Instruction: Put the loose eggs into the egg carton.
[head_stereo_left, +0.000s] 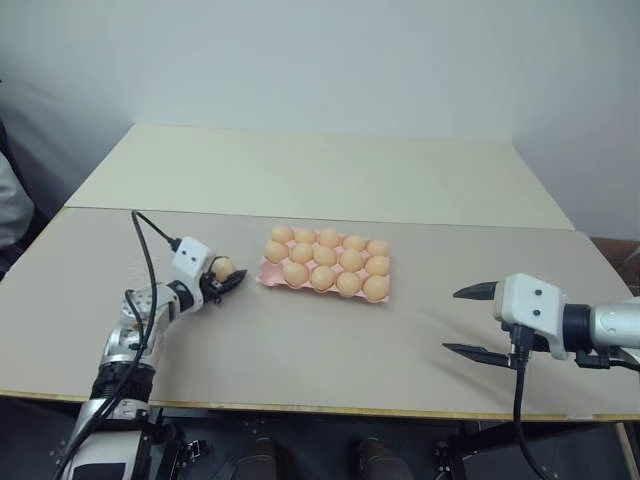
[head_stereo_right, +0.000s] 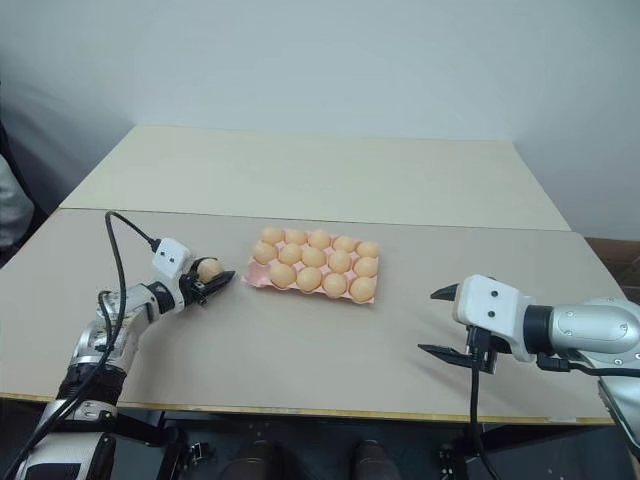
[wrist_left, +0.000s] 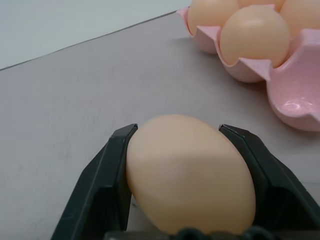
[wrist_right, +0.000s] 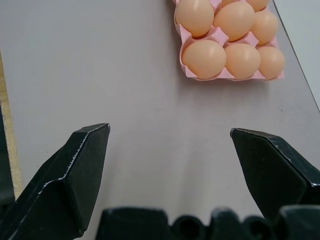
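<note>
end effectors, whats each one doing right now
Left end effector: closed on a loose egg, beside the egg carton.
Right end effector: open, holding nothing.

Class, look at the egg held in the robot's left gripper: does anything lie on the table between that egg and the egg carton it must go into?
Nothing visible does. The left gripper is shut on the egg, and only bare table separates it from the egg carton, whose near corner cup is empty. The right gripper hangs open, well off to the other side.
</note>
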